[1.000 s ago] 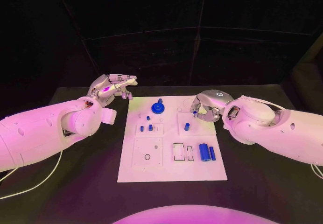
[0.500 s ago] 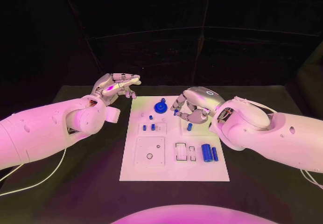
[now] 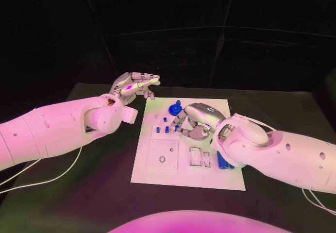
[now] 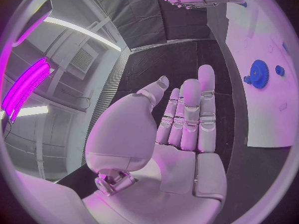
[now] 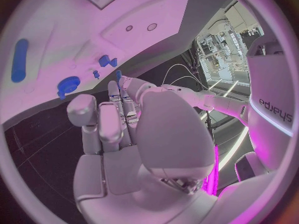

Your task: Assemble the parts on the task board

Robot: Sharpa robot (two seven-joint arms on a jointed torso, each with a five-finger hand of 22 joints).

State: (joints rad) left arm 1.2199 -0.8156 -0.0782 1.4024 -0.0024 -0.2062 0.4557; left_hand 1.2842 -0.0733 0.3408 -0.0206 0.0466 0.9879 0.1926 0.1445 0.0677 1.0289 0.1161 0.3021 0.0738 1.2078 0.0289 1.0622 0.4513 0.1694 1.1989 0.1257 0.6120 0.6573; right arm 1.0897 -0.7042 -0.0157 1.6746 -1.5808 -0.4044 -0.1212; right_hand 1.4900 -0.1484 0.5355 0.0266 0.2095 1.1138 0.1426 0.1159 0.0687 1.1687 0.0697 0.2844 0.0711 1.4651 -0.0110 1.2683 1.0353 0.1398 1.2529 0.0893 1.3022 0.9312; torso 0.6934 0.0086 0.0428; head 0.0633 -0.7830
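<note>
A flat white rectangular task board (image 3: 168, 174) with shallow recesses carries small blue plastic parts (image 3: 162, 129). The left hand (image 3: 134, 86), upper left, is curled empty. The right hand (image 3: 193, 121) hovers centrally; whether it grips anything cannot be told.

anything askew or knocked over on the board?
Nothing stands out. The task board lies flat on the table; the blue gear sits on it, two blue cylinders lie side by side. Right hand hovers over the small pegs.

Our right hand (image 3: 193, 121) has moved in over the task board (image 3: 183, 175), from its right edge toward the small blue parts (image 3: 162, 129) mid-board.
</note>
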